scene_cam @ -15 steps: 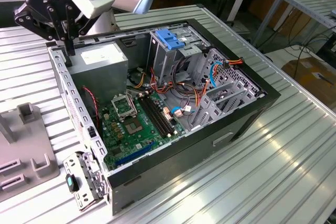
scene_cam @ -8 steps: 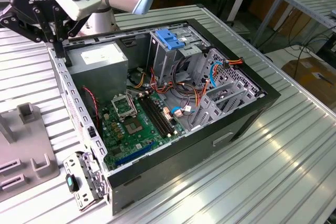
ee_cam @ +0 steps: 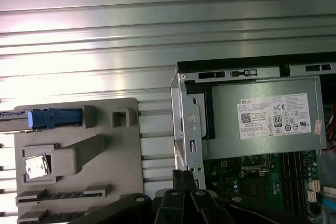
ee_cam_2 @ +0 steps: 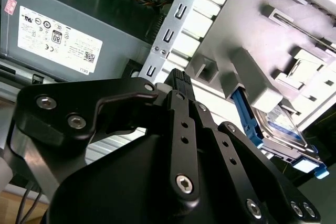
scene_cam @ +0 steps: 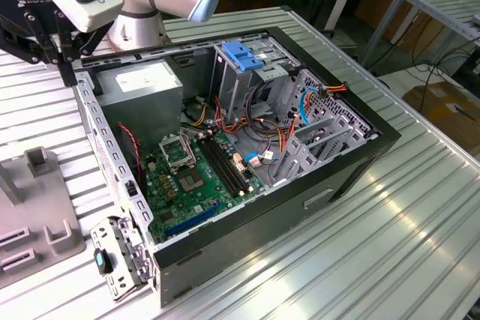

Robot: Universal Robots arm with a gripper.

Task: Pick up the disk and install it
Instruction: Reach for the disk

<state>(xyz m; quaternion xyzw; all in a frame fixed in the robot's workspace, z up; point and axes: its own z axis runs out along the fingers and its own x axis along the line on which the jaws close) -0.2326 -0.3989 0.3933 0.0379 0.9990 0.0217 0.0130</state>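
Black fingers of the gripper (ee_cam_2: 179,81) are pressed together at the tips with nothing between them, so the claw is closed and empty. In the first wrist view those tips (ee_cam: 185,177) hang over the perforated side wall of the open computer case (ee_cam: 185,124), just beside the grey power supply (ee_cam: 262,124) with its white label. In the exterior view the gripper (scene_cam: 66,65) hovers at the case's far corner on the exterior view's left, above the ribbed metal table (scene_cam: 390,260).

To one side of the claw lies a light grey holder block (ee_cam: 79,182) with several slots, resting on the table next to the case. The disk (ee_cam_2: 278,129) stands on edge in 1 of these slots, its grey metal body framed by the blue carrier rail. In the first wrist view only its blue edge (ee_cam: 55,117) faces the camera. It is apart from the gripper and outside the case.

Inside the case sit the green motherboard (scene_cam: 187,177), a tall metal drive cage (scene_cam: 240,84) topped by a blue latch (scene_cam: 244,54), and loose coloured cables (scene_cam: 262,148).
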